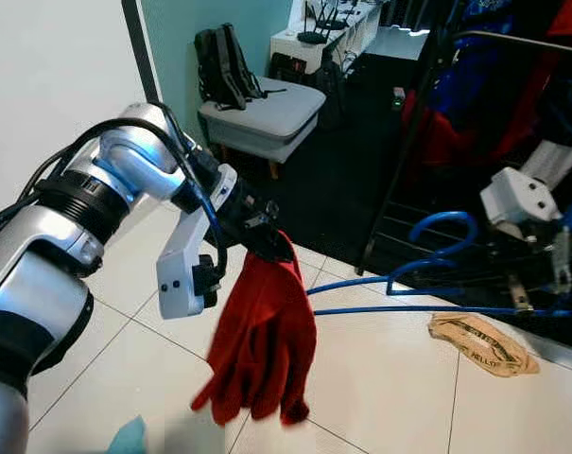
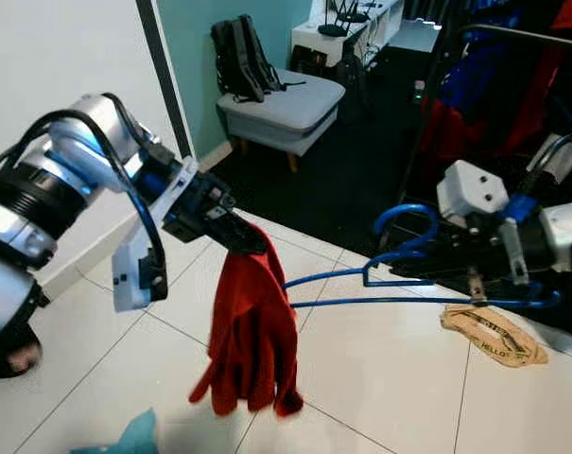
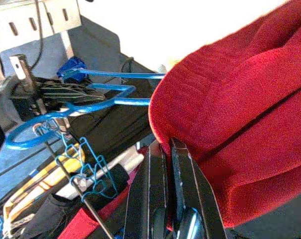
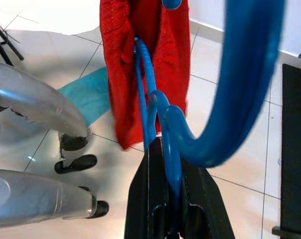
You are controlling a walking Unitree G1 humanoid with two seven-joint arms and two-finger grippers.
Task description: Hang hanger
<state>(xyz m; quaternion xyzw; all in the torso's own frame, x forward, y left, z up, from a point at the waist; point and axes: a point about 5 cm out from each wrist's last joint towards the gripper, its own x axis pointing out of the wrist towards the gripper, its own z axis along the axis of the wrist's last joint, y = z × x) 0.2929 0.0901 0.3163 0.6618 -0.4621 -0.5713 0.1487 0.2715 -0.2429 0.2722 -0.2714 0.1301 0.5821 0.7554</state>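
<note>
A blue wire hanger (image 2: pixel 390 303) lies level in the air over the tiled floor, hook (image 1: pixel 442 224) upward. My right gripper (image 2: pixel 408 267) is shut on it just below the hook; the right wrist view shows the black fingers (image 4: pixel 155 199) clamped on the blue wire. A red cloth (image 1: pixel 262 340) hangs from my left gripper at the hanger's left end. My left gripper (image 1: pixel 267 236) is shut on the cloth's top edge, its fingers (image 3: pixel 157 169) pinching the red fabric (image 3: pixel 230 124). The clothes rail (image 1: pixel 522 43) with red and blue garments stands at the far right.
A grey padded bench (image 1: pixel 262 113) carrying a black backpack (image 1: pixel 227 66) stands at the back. On the floor lie a brown paper bag (image 1: pixel 482 343) under the hanger and a teal cloth (image 1: pixel 130 437) near my feet. A white wall (image 1: pixel 49 76) runs along the left.
</note>
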